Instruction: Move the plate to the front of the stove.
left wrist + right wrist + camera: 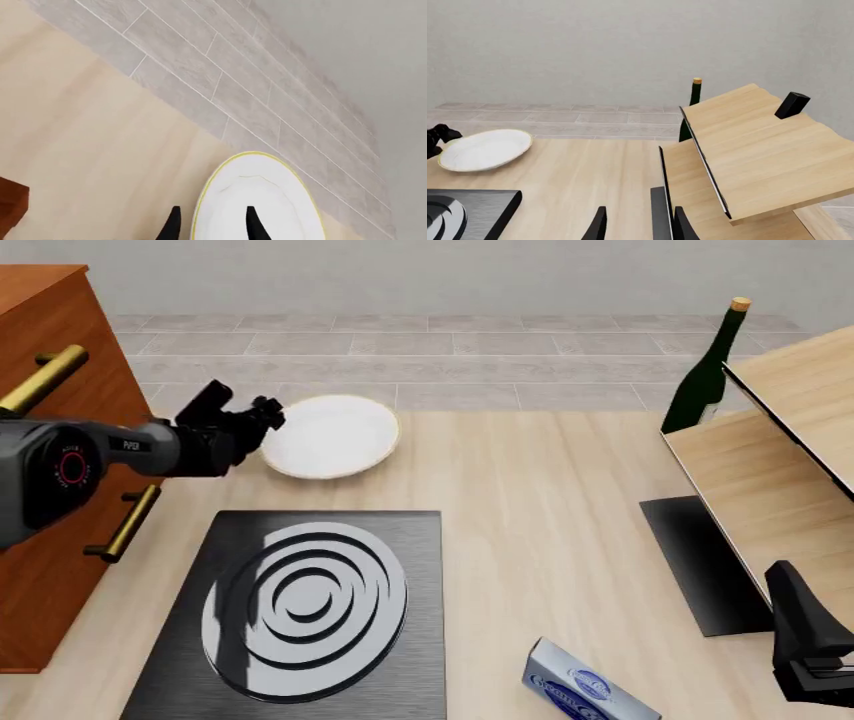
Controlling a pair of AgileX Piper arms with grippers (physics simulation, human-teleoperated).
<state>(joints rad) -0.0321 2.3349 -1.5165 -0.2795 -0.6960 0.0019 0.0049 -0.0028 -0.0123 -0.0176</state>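
- Setting: pale wood table (pixel 534 540), grey tiled floor beyond its far edge, plain grey wall behind.
- Front view: stove (pixel 300 620), a black slab with silver and black rings, lies near left, its near edge cut off by the frame. The plate (pixel 331 435), round and white with a thin yellow-gold rim, sits beyond the stove's far edge, left of centre. A brown cabinet (pixel 54 440) with brass handles stands at the far left, partly hidden by the left arm. The left gripper (pixel 260 420) reaches from the left to the plate's left rim; its grasp is hard to make out here. The right gripper (pixel 801 640) rests low at near right, mostly cut off. Also seen: green bottle (pixel 701 370), wooden rack (pixel 774 460), black mat (pixel 701 560), blue-grey box (pixel 581 685).
- Left wrist view: the two black fingertips (pixel 170 225) straddle the plate's rim, one above the white face, one outside; contact cannot be told.
- Right wrist view: fingers (pixel 599 225) parted, nothing between them; the plate lies far left.
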